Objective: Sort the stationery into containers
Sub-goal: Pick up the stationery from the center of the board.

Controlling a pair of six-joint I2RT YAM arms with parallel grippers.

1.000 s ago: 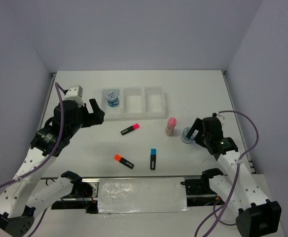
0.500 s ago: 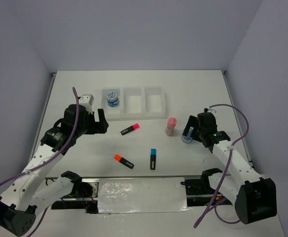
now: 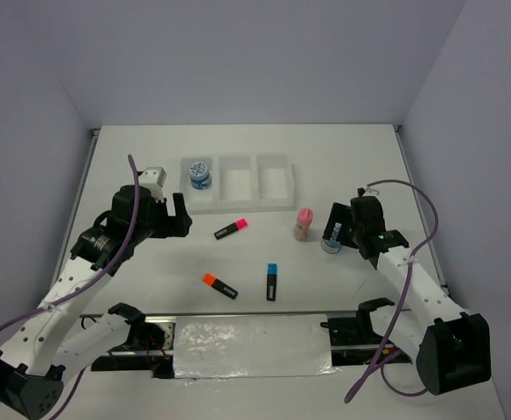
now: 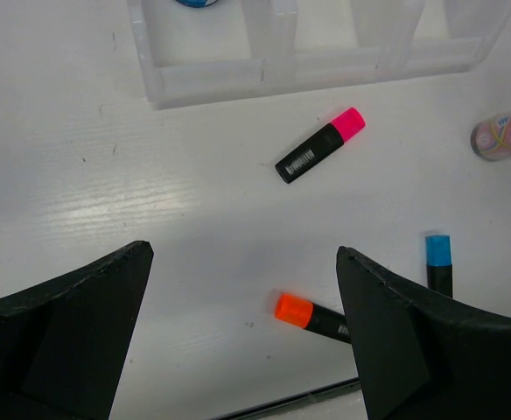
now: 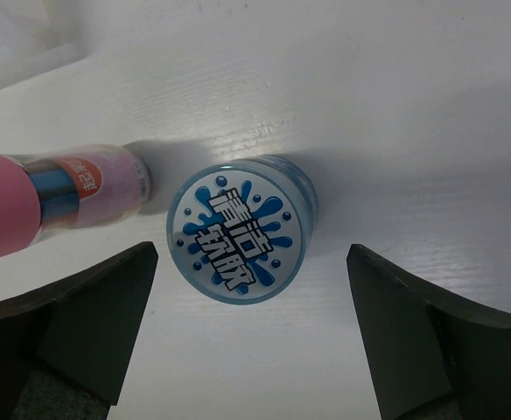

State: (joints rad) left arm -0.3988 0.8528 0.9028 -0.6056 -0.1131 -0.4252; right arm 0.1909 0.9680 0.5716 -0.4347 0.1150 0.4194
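Quick progress check: one down, five to go. One blue-and-white jar [image 3: 199,172] sat in the left compartment of the white tray [image 3: 238,208], and the other two compartments looked bare as far as I could see.

Everything else lay on the table on the near side of the tray:
- the pink-capped marker [image 3: 231,229] just in front of it
- the orange-capped marker [image 3: 220,285] and blue-capped marker [image 3: 272,281] further toward me
- the little pink-capped cylinder [image 3: 304,223] off the tray's right front corner
- the second jar [image 5: 238,232] just right of that

My right claw [image 5: 251,249] was spread wide over that second jar, a jaw on either side and not touching it. My left claw [image 4: 242,249] hung open and empty by the tray's left front corner. My guess was that this jar went next, in beside its twin.
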